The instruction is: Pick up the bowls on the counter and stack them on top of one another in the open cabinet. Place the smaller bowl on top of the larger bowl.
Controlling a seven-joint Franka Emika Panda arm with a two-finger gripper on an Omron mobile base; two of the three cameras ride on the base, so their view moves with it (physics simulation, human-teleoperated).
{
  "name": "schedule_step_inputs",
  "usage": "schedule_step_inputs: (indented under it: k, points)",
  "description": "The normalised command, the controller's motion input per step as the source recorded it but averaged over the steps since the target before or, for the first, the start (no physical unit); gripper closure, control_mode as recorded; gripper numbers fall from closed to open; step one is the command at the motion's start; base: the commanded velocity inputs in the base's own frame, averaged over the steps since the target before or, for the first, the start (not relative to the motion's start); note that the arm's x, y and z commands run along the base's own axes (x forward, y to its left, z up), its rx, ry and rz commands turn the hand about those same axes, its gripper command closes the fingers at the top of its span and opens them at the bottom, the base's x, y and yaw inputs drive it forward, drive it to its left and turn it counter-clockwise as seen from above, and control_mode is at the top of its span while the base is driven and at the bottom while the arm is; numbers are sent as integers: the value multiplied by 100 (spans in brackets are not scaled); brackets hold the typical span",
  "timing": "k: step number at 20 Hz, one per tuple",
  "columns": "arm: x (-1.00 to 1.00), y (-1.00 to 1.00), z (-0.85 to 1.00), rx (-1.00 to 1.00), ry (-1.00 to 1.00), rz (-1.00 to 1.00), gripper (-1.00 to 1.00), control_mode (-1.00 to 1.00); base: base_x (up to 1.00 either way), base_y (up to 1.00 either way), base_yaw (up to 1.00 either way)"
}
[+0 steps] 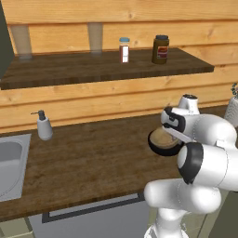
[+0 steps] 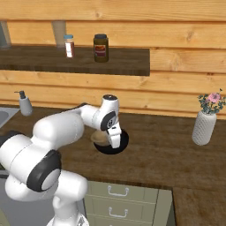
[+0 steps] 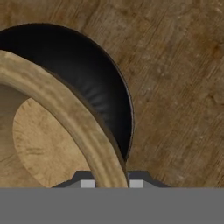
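Note:
The smaller bowl (image 3: 48,144), tan with a thick rim, hangs over the larger bowl (image 3: 87,74), which is glossy black and rests on the brown counter (image 3: 175,65). My gripper (image 3: 111,183) is shut on the tan bowl's rim, which passes between the two finger tips. In the base views the tan bowl (image 1: 162,137) (image 2: 100,137) lies mostly inside the black bowl's (image 1: 157,148) (image 2: 120,148) outline, towards one side. Whether the two bowls touch I cannot tell. The gripper (image 2: 114,140) points down near the black bowl's edge. The open cabinet is out of view.
A dark wall shelf (image 1: 93,69) above the counter carries a spice jar (image 1: 124,49) and a brown jar (image 1: 160,49). A soap dispenser (image 1: 44,125) stands by the steel sink (image 1: 9,167) on the left. A white vase with flowers (image 2: 205,126) is on the right.

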Motion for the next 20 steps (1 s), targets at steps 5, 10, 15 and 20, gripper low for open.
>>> schedule_step_inputs:
  k: [5,10,15,20]
  points:
    - [0,-3,-6,0,0,-1,100,-100,0,0,0]
    - [19,-6,-12,0,0,0,100,-100,0,0,0]
    - [23,-9,-24,0,0,0,100,-100,0,0,0]
    - [6,-5,-7,0,-2,0,100,-100,0,0,0]
